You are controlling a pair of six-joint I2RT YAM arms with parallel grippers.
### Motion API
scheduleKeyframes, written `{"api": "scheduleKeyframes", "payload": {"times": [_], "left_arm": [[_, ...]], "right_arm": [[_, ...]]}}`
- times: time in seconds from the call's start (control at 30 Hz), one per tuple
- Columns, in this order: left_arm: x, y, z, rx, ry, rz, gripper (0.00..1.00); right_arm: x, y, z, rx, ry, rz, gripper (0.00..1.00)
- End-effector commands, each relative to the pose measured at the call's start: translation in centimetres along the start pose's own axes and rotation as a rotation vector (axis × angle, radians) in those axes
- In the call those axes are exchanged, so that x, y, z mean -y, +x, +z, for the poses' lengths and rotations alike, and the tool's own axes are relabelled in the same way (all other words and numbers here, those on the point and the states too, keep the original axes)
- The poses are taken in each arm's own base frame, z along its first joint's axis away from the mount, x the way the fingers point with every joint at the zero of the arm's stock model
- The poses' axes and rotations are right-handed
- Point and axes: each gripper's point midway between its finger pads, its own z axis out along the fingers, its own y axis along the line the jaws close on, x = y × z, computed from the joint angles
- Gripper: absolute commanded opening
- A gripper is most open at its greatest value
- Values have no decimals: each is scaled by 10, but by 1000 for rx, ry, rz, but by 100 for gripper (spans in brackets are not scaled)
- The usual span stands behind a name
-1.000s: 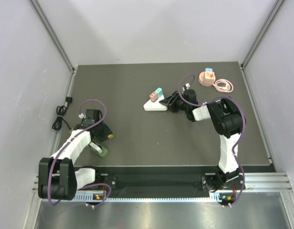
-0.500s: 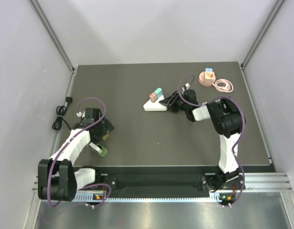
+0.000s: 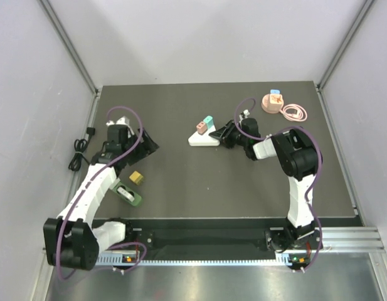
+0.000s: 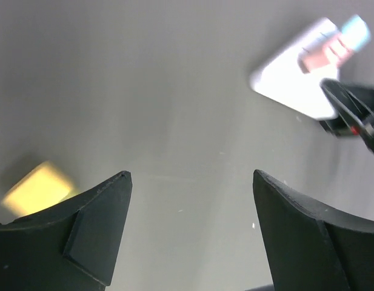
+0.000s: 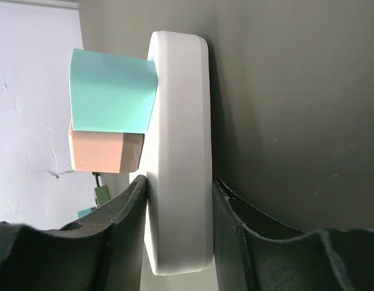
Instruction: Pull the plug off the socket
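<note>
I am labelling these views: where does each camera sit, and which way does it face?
Top external: above and behind, facing down on the table; left arm and right arm show whole.
Left wrist: on the left arm, facing down across the table; open left gripper, yellow block, white socket base.
Right wrist: facing along the right gripper, shut on that base; teal plug shows.
Shared: both wrist views show the base.
</note>
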Motion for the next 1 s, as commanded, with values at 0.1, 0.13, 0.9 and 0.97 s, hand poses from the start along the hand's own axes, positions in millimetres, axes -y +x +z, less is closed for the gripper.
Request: {"api": "scheduleKeyframes", "payload": {"times": [0.1, 0.13, 0.9, 0.97], "left_arm": [[106, -5, 18, 40, 270, 299, 88], [111, 3, 31, 17, 265, 328, 89], [204, 37, 165, -58, 363, 705, 75], [201, 40, 170, -66, 352, 708, 72]], "right_arm": [[49, 29, 0, -78, 127, 11, 0], [47, 28, 0, -78, 124, 10, 0], [45, 28, 2, -91, 92, 29, 0], [46, 29, 2, -94, 91, 29, 0]]}}
